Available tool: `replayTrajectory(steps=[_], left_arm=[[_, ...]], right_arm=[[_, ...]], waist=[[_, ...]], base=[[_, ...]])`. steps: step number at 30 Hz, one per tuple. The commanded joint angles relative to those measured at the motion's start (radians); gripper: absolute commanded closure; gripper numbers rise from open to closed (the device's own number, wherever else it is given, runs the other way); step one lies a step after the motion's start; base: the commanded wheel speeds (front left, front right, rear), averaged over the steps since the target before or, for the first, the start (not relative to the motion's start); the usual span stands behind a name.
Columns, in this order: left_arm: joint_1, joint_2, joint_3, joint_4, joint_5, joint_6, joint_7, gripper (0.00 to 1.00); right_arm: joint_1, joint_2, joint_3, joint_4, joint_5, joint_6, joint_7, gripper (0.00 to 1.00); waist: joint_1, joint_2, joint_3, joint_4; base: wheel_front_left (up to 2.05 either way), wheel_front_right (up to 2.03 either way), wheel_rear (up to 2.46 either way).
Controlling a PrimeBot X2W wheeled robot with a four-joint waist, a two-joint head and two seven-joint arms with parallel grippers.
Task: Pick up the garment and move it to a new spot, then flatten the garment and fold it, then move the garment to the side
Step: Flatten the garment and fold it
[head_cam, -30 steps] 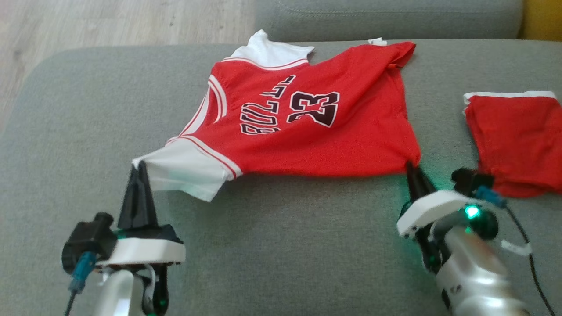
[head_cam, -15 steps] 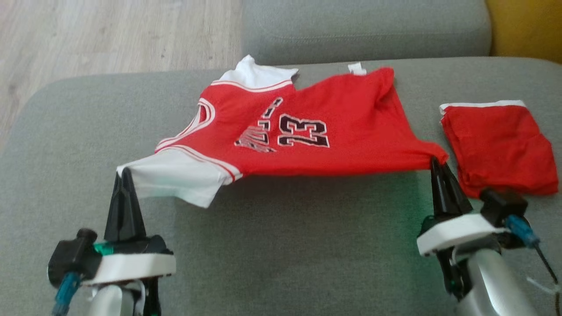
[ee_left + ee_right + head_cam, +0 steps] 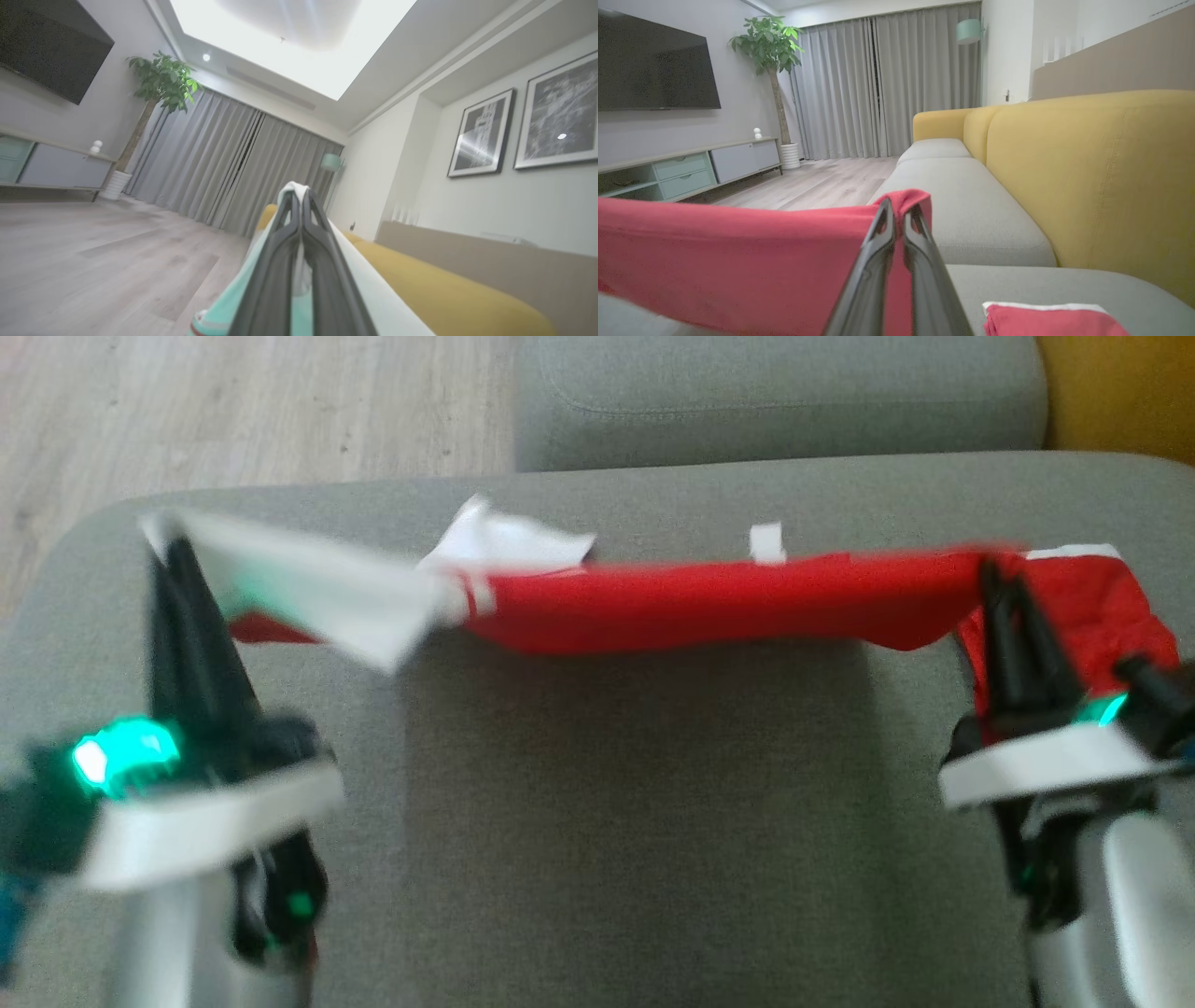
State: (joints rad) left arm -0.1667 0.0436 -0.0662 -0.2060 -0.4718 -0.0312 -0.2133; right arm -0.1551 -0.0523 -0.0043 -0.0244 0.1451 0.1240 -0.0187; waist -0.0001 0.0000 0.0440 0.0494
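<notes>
Grey sofa point(image 3: 635, 803) beneath blurred, edge-on red garment point(image 3: 709, 607), left fingers point(image 3: 191, 635) and right fingers point(image 3: 1022, 649) clamped on its ends

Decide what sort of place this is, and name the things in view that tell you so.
Most likely a home living room: a sofa, a wall-mounted TV above a low cabinet, and long curtains beside a potted plant.

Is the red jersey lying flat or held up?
Held up: the jersey stretches by its near edge between left fingers and right fingers, above the sofa.
</notes>
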Motion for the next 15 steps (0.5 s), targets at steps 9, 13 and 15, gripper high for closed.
replayTrajectory(steps=[9,13,15], left_arm=[[-0.433,0.062,0.047,0.031,-0.082,0.053,0.271,1.00],[-0.746,0.134,0.047,0.262,-0.081,0.046,0.384,1.00],[-0.921,0.165,0.057,0.398,-0.068,0.047,0.390,1.00]], right_arm=[[-0.324,-0.082,0.043,-0.092,-0.015,0.007,0.224,1.00],[-0.619,-0.103,0.093,0.064,0.030,0.007,0.313,1.00],[-0.795,-0.118,0.140,0.175,0.031,0.007,0.310,1.00]], waist=[[0.0001,0.0000,0.156,-0.016],[0.0001,0.0000,0.306,-0.037],[0.0001,0.0000,0.379,-0.046]], base=[[0.00,0.00,0.00],[0.00,0.00,0.00],[0.00,0.00,0.00]])
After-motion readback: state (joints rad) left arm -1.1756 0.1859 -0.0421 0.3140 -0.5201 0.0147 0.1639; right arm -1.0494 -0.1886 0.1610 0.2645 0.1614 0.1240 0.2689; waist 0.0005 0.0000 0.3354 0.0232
